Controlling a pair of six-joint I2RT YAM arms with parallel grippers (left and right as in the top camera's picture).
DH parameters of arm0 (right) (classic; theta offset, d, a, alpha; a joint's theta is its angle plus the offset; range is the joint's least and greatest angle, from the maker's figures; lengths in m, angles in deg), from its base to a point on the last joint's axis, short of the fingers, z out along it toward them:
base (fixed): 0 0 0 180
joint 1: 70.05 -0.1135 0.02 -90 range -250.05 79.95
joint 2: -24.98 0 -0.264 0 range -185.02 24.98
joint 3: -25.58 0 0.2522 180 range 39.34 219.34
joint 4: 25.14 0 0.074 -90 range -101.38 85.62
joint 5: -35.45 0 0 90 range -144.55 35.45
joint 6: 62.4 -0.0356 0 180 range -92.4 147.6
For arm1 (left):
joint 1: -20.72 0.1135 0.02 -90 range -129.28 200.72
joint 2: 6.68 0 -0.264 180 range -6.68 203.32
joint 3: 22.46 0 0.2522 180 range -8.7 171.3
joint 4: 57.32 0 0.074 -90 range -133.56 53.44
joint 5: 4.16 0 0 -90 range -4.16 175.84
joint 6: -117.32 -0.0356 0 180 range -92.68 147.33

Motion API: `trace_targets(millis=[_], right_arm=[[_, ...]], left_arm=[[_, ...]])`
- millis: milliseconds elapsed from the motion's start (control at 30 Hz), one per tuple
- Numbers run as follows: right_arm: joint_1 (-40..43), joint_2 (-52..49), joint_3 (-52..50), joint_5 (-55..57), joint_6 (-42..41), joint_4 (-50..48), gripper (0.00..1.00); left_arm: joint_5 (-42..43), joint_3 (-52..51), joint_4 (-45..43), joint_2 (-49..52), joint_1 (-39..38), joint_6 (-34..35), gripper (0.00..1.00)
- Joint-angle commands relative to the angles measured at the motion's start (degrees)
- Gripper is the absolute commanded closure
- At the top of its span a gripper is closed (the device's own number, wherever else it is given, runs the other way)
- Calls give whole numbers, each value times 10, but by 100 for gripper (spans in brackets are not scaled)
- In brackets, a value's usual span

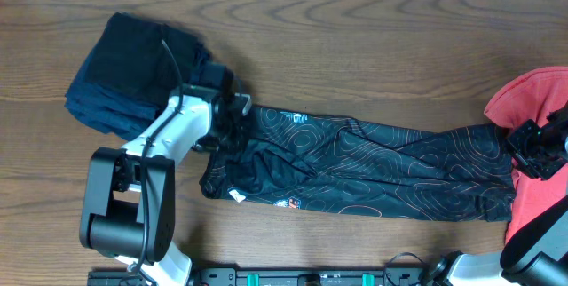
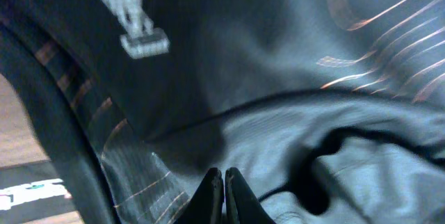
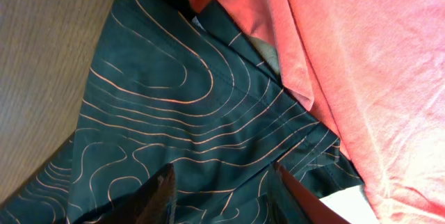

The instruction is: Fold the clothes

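Pressed together at the bottom edge of the left wrist view, the two black fingertips [image 2: 213, 197] of the left gripper [image 2: 224, 195] show only a hairline between them. They are closed right at a rumpled dark fold, and whether any cloth is caught between them cannot be told. That cloth is the black jersey [image 1: 373, 166], its thin orange contour lines blurred at this range. A pale tag-like piece [image 2: 142, 43] sits on it near the top (too blurred to read).

From overhead, the jersey lies drawn out as a long band across the middle of the wooden table [image 1: 355, 37]. Its left end is bunched under the left gripper and its right end reaches the right gripper [image 1: 531, 148]. Small white logos [image 1: 293, 119] show near the bunched end, and a white label [image 1: 238, 196] sits at its lower edge.

In the right wrist view the right gripper's fingers [image 3: 161, 190] stand wide apart, open, with contour-lined jersey cloth spread between and beneath them. The coral-red T-shirt [image 3: 361, 64] lies just beside them, its hem overlapping the jersey's end, at the table's right edge.

A dark navy pile of cloth [image 1: 133, 68] rests at the upper left, near the left arm's wrist.
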Motion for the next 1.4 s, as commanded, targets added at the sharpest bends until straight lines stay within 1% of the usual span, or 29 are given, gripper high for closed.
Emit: trace_targets(millis=[0,67,133,300,367,400,433,500,567,600,700,767,800,833,867,933,967,1033,1133,1233,1367], right_arm=[[2,9,-3,-9,9,2,58],[2,9,-3,-9,9,2,57],[2,9,-3,-9,9,3,57],[2,9,-3,-14,9,3,57],[2,9,-3,-21,9,3,56],[1,9,-3,-24,9,2,56],[1,9,-3,-26,9,2,56],[-1,9,-3,-28,9,2,55],[-6,9,-6,-30,12,3,53],[-10,9,-10,-30,17,2,49],[-16,9,-40,-29,26,-26,38],[-15,9,-65,-29,25,-49,36],[-14,9,-77,-30,25,-57,36],[-13,9,-91,-30,19,-62,38],[-13,9,-103,-31,19,-69,40],[-13,9,-133,-47,22,-89,44],[-13,9,-148,-65,36,-103,48],[-13,9,-177,-87,54,-127,48],[-13,9,-212,-74,56,-153,45],[-13,9,-242,-75,57,-177,45],[-13,9,-271,-80,67,-208,47]], left_arm=[[-99,-32,-9,7,10,40,94],[-183,-42,-5,7,25,86,94],[-224,-46,-1,7,49,119,94],[-223,-46,-10,7,129,132,94],[-203,-45,-14,7,156,134,94],[-180,-44,-17,6,167,134,94],[-148,-42,-18,6,176,133,94],[-85,-37,-19,6,186,111,94],[-44,-30,-16,6,187,98,94],[-32,-28,-14,6,186,98,92],[1,-26,-14,5,185,98,87],[12,-26,-14,2,185,98,83],[16,-26,-14,0,185,98,83],[20,-26,-14,-3,185,96,78],[26,-25,-13,-8,185,95,76],[47,-25,-14,-19,185,90,71],[57,-24,-14,-25,185,90,65],[85,-21,-14,-39,185,84,57],[122,-18,-14,-67,185,81,48],[142,-18,-11,-99,185,82,43],[144,-18,0,-141,185,82,41]])
